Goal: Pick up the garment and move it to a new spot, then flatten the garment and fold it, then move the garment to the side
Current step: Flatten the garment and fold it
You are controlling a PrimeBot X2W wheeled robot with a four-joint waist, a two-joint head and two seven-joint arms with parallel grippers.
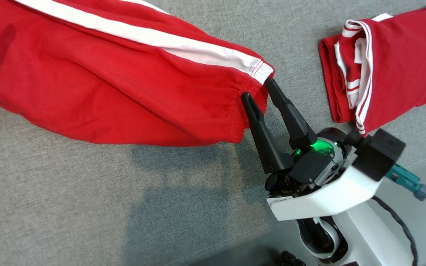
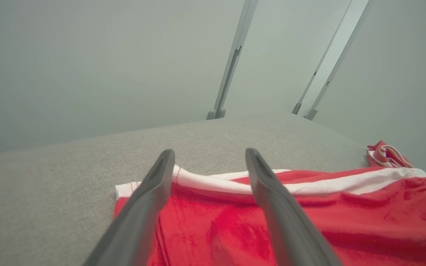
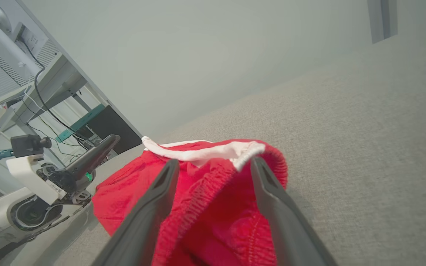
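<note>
The garment [image 1: 117, 85] is a pair of red trousers with a white side stripe, stretched across the grey surface [image 1: 87, 207]. My right gripper [image 1: 258, 89] is at its gathered cuff, jaws open, with the cuff edge between the fingertips. The right wrist view shows the cuff [image 3: 231, 166] bunched between the spread fingers of that gripper [image 3: 215, 162]. My left gripper [image 2: 209, 153] is open over the other end of the garment [image 2: 309, 221], where the white stripe [image 2: 213, 183] runs across. The left gripper [image 3: 111, 139] also appears at the garment's far end in the right wrist view.
A second red garment with white trim [image 1: 386, 74], folded, lies at the right of the surface. Its edge [image 2: 386, 155] also shows in the left wrist view. A desk with cables [image 3: 46, 96] stands beyond the left arm. Bare grey surface lies in front of the trousers.
</note>
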